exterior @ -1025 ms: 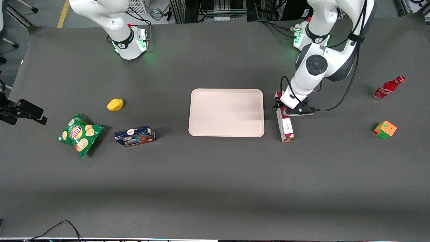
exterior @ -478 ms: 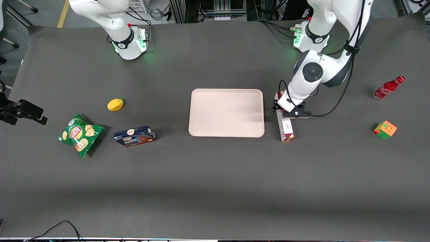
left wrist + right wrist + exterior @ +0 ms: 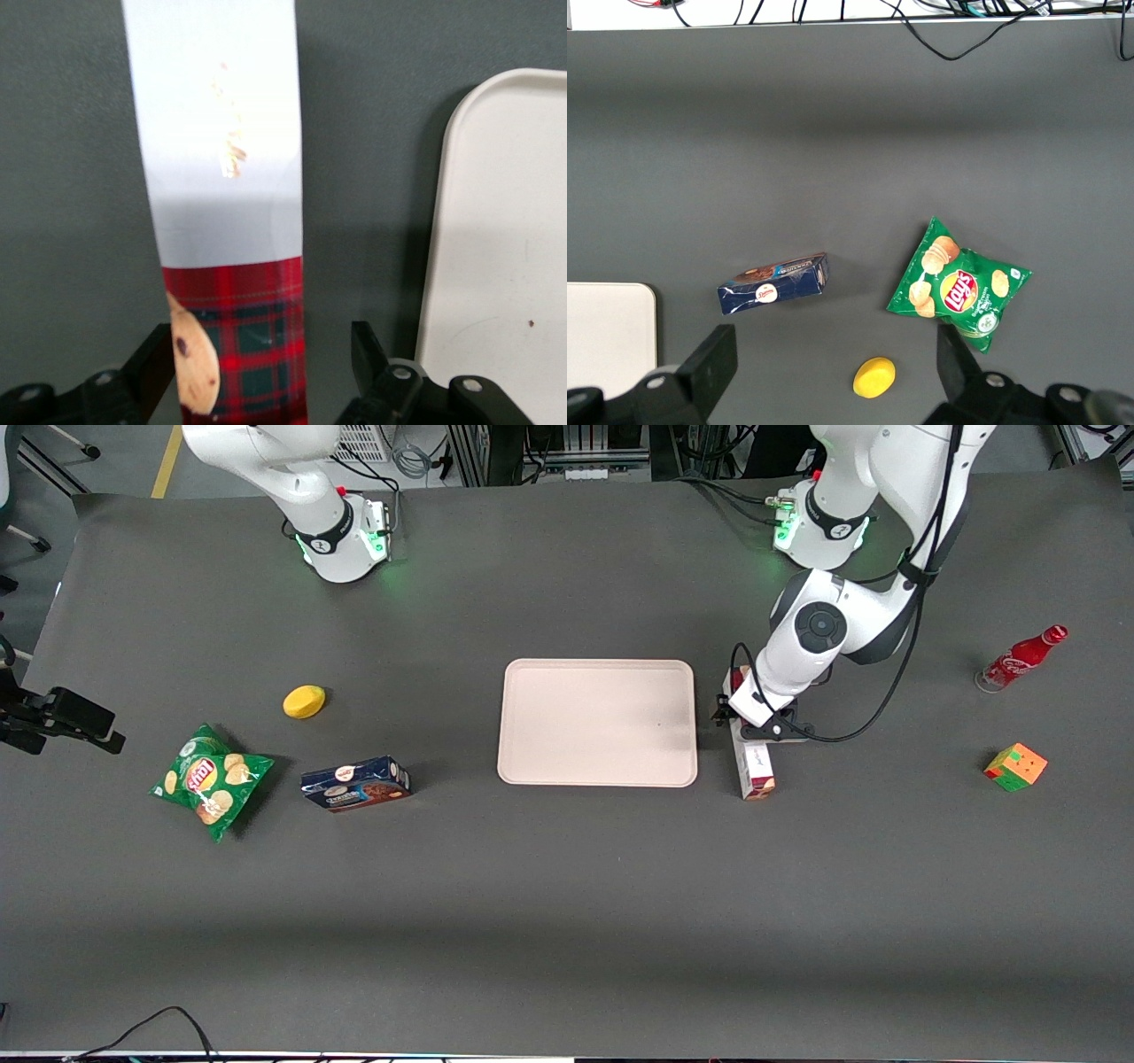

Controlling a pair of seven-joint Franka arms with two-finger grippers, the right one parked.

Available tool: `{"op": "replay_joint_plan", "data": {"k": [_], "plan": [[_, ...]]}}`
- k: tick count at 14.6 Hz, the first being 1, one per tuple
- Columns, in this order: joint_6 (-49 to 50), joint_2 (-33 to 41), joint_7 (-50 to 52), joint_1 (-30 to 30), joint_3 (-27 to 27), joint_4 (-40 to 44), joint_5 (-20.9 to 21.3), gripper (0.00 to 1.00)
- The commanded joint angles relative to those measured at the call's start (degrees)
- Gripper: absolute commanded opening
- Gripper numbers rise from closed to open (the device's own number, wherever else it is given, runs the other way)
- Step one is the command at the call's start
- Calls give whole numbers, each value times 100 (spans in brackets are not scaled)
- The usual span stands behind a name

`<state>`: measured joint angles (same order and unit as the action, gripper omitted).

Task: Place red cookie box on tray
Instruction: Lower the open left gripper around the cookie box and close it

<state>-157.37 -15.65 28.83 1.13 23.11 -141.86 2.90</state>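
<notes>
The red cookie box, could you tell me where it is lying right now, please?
The red cookie box lies on the table beside the tray, toward the working arm's end, with the gripper down over it, open jaws astride it.

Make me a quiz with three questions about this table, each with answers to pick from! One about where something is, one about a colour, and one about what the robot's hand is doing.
1. Where is the red cookie box?
A. on the tray
B. on the table beside the tray
C. on the chips bag

2. What colour is the shorter cookie box?
A. dark blue
B. yellow
C. white

3. What is the left gripper doing?
A. holding the soda bottle
B. open, with a finger on each side of the red cookie box
C. resting flat on the tray

Answers:
1 B: the front view shows the box lying on the dark table just off the tray's short edge.
2 A: its carton is dark blue in the front and right wrist views.
3 B: the left wrist view shows the fingers apart, with a gap showing on at least one side of the box.
</notes>
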Motion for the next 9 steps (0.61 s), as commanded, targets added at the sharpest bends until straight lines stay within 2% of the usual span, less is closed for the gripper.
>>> {"op": "replay_joint_plan", "data": {"k": [1, 2, 3, 5, 6, 8, 9], "plan": [[-74, -122, 132, -16, -17, 44, 184, 88], [-83, -131, 132, -25, -17, 44, 211, 87], [-75, -122, 132, -16, -17, 44, 211, 75], [-66, -96, 123, -16, -17, 53, 220, 33], [-48, -87, 106, -25, -17, 88, 220, 18], [48, 18, 97, -25, -52, 176, 220, 3], [109, 62, 97, -25, -96, 194, 220, 4]]}}
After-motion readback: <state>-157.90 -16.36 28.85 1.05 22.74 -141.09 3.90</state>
